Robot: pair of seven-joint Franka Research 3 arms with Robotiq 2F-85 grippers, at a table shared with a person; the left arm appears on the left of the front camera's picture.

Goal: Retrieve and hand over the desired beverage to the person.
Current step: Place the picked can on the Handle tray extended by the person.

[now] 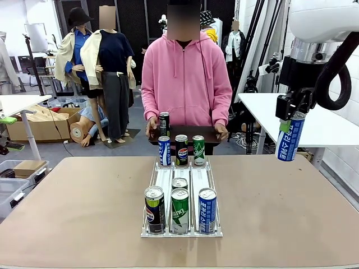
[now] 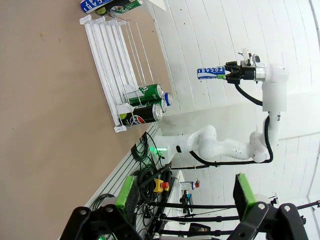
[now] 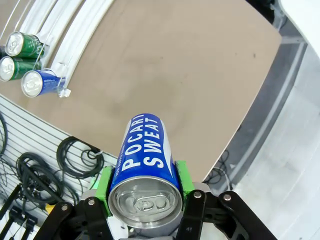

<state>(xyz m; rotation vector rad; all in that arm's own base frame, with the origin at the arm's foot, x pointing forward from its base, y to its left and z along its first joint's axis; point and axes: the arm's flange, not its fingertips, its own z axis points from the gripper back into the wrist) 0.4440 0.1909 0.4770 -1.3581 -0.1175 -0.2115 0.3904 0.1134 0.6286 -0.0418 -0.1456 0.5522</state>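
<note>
Seven cans stand in the white wire rack (image 1: 180,185) at mid-bench: three at its far end, three at its near end, one more tucked behind the near middle can with little but its top showing.

Far row, left to right: blue can (image 1: 164,150), print too small to read; black Pepsi can (image 1: 182,149); green can (image 1: 198,149), lettering unreadable. Near row: black Pepsi can (image 1: 155,209), its label partly turned away; green can (image 1: 180,210) with part of a white word showing; blue can (image 1: 207,210), white print not legible.

The person (image 1: 185,78) in a pink hooded sweatshirt stands at the far side of the brown bench (image 1: 84,213), holding a dark tray (image 1: 188,134) in both hands. A dark can (image 1: 164,124) stands on the tray; label not made out. Legs hidden behind the bench.

Right end effector (image 1: 291,115): clamped on a blue Pocari Sweat can (image 1: 290,136), held up in the air off the right side of the bench, well apart from the person. Right wrist view: "POCARI SWEAT" in white on the can (image 3: 145,160), green pads (image 3: 182,176) pressed to both sides, pull tab facing the camera. Right arm's upper part cut off by the front view's top edge.

Left end effector (image 2: 182,195): wide apart, nothing between the pads, seen in left wrist view, which is rolled sideways.
</note>
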